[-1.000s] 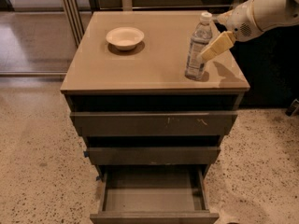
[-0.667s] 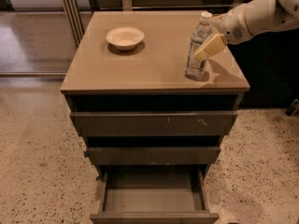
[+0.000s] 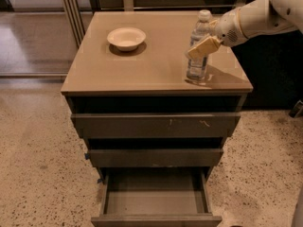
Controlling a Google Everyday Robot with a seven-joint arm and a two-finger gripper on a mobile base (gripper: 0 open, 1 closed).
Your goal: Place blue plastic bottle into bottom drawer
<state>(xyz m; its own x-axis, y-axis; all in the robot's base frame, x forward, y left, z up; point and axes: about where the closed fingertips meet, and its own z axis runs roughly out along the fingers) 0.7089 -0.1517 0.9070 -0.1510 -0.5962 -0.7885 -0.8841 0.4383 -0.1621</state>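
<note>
The blue plastic bottle (image 3: 198,65) stands upright on the cabinet top (image 3: 142,65), near its right front corner. It is clear and bluish with a white cap. My gripper (image 3: 200,45) reaches in from the right on a white arm and sits at the bottle's middle, level with the label and partly in front of it. The bottle's base rests on the top. The bottom drawer (image 3: 156,201) is pulled out toward me at the foot of the cabinet, and its tray holds nothing.
A cream bowl (image 3: 126,38) sits at the back left of the cabinet top. The scratched top drawer (image 3: 156,125) and the middle drawer (image 3: 156,157) stick out slightly. Speckled floor lies on both sides, and dark furniture stands behind on the right.
My gripper has moved left from beside the bottle to its middle. The bottle's top has shifted slightly left; the bowl and drawers have not moved.
</note>
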